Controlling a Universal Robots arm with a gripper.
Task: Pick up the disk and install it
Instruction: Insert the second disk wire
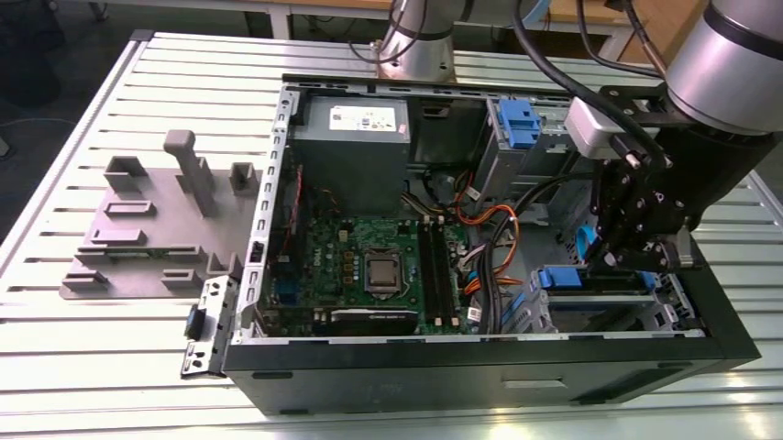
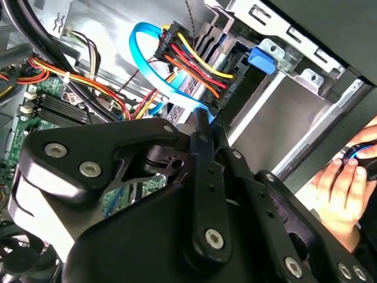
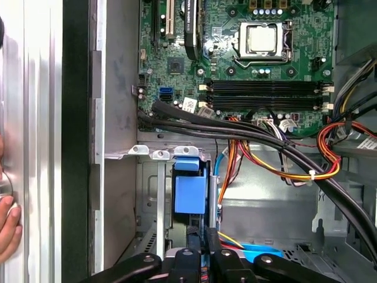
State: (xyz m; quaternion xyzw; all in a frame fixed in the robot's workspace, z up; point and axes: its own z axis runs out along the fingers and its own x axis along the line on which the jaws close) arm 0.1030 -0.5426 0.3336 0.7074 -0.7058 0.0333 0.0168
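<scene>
Hand (image 1: 626,264) (image 3: 200,234) hangs inside the open computer case (image 1: 490,368), over the drive cage at the case's near corner on the exterior view's right. It is clenched.

Disk (image 1: 566,280) (image 3: 190,190) stands on edge in that drive cage, its blue plastic end facing up, just beside the hand's tip; contact cannot be confirmed.

Green motherboard (image 1: 367,257) covers the case floor. A grey box (image 1: 355,142) in the far corner bears a white printed sticker (image 1: 365,117).

Case rests on the ribbed metal bench (image 1: 123,376). A person's hand (image 2: 339,188) sits at the case's outer edge.
</scene>
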